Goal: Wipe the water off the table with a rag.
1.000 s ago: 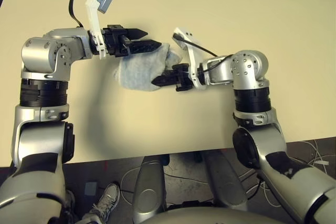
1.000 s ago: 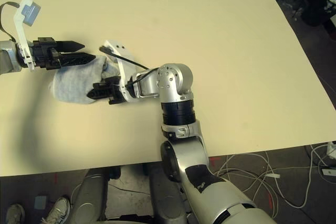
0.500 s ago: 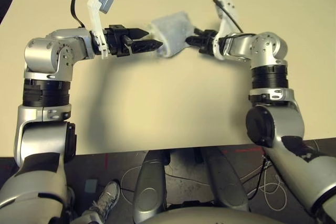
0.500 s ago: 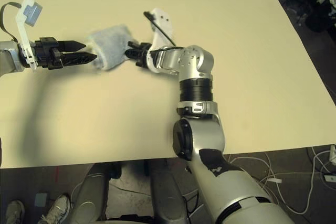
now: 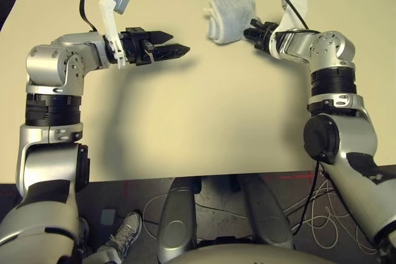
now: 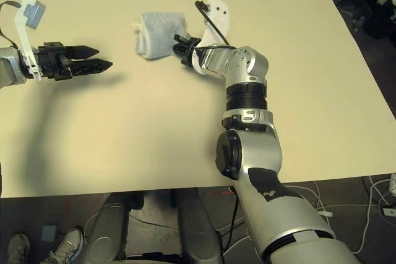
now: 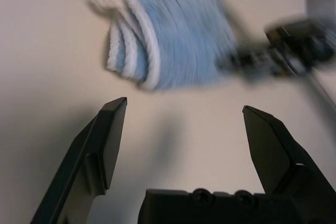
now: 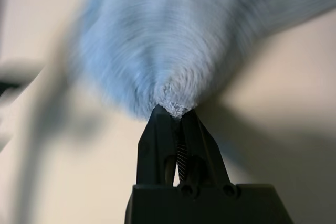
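Nearest the robot, its two forearms reach in over the surface (image 5: 185, 134), smooth silver shells (image 5: 52, 162) broken by ribbed black collars (image 5: 53, 110) and matte black patches. Beyond the near edge of the surface, on the dark floor (image 5: 204, 222), lie pale looping cables (image 5: 328, 224) and a laced, light-coloured shoe (image 5: 127, 229).

The surface is a broad, flat, pale beige sheet with a dull finish and soft grey shadows across it.

Farther in, on the left, the left gripper (image 5: 179, 42) has its black, tapering, angular fingers spread well apart, with nothing between them. They point toward the right side, near the rag but apart from it. A white bracket (image 5: 111, 21) with a small grey block stands up from that wrist.

Farther out still, the right gripper (image 5: 249, 29) has its black wedge-shaped fingers clenched on a gathered pinch of the rag (image 5: 230, 19) at its right side. The rag lies over the far part of the surface, a light grey-blue terry cloth, looped and fuzzy, folded in layers into a rough block, its whitish hems stacked along the side toward the left gripper.
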Controlling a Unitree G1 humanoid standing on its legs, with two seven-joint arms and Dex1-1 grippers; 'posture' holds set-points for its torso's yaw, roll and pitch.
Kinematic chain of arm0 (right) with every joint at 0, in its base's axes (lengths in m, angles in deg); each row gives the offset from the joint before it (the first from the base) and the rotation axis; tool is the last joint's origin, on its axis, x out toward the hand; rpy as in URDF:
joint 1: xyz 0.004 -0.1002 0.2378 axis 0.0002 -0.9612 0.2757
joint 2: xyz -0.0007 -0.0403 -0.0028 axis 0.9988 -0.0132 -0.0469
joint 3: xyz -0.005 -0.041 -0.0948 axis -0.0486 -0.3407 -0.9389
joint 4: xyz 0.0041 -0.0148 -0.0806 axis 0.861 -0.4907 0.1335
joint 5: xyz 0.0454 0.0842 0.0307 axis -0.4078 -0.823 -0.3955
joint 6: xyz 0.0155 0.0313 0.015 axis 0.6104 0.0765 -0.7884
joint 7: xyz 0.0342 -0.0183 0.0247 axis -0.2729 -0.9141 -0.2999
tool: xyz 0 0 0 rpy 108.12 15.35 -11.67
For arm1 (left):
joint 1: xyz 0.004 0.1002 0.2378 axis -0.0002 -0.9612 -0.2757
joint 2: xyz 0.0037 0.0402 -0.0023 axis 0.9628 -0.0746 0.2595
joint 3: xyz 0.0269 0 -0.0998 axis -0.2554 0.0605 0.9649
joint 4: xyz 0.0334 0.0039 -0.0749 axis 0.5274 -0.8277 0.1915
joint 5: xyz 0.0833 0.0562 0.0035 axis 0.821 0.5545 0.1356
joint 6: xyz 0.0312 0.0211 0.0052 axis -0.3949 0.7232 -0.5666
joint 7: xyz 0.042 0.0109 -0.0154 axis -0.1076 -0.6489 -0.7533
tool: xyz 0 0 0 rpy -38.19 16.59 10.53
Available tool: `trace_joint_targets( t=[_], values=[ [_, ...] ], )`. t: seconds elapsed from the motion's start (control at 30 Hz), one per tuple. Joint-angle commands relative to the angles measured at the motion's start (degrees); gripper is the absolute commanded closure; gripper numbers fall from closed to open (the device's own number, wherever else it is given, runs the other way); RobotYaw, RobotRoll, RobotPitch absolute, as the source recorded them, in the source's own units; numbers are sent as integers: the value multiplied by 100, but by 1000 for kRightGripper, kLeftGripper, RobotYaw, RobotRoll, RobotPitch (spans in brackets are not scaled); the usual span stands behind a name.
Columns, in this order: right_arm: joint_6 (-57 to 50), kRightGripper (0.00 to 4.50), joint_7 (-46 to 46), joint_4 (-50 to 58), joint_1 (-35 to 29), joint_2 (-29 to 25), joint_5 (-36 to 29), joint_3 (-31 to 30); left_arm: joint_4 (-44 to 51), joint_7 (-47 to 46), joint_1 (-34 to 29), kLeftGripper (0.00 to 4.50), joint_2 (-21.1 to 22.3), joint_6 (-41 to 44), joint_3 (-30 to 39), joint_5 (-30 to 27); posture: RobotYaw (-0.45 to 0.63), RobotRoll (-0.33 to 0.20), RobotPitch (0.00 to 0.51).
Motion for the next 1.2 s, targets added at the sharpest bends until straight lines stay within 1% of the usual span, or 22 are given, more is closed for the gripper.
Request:
trace_joint_targets(
  t=[0.03,0.07,0.2,0.3,0.43,0.5,0.57,0.63,0.73,0.87,0.9,0.97,1.1,1.2],
  values=[
    [-1132,4472,-82,740,-30,584,-433,304,-445,-39,131,0,113,-277,-60,314,-70,0,402],
    [-1237,4472,-145,825,-46,720,-506,361,-514,36,170,0,155,-325,-96,366,-71,0,402],
    [-1278,4472,-481,1042,-404,1071,-1524,-283,-727,946,533,0,715,-270,-461,530,-67,0,402],
    [-1278,4472,-815,1089,-508,1188,-2187,-580,-665,1630,740,0,1167,-130,-815,633,-56,0,400],
    [-1278,4472,-1287,890,-480,1295,-2868,-637,-564,2274,1017,0,1646,109,-1156,758,-42,0,396],
    [-1278,4472,-1489,816,-523,1248,-3019,-671,-471,2500,1088,0,1787,241,-1239,755,-31,0,390],
    [-1278,4472,-1637,739,-591,1091,-2873,-646,-202,2822,1045,0,1983,348,-1315,698,-31,0,390],
    [-1278,4472,-1797,647,-606,946,-2549,-413,71,3077,948,0,2143,349,-1341,653,-27,0,388],
    [-970,4472,-1790,559,-661,494,-1975,-431,236,3291,859,0,2271,297,-1310,634,-23,0,387],
    [-209,4472,-1375,329,-669,-373,-1149,-722,322,3483,765,0,2391,248,-1304,666,-23,0,387],
    [57,4472,-1227,246,-630,-599,-936,-824,328,3504,756,0,2395,241,-1301,680,-23,0,387],
    [520,4472,-1030,-51,-458,-953,-668,-786,313,3509,764,0,2373,209,-1294,711,-30,0,388],
    [1332,4472,-695,-723,-37,-1474,-202,-677,299,3490,770,0,2292,169,-1298,714,-38,0,388],
    [1659,4472,-406,-1158,276,-1833,62,-656,349,3476,716,0,2226,200,-1294,671,-39,0,389]
  ],
)
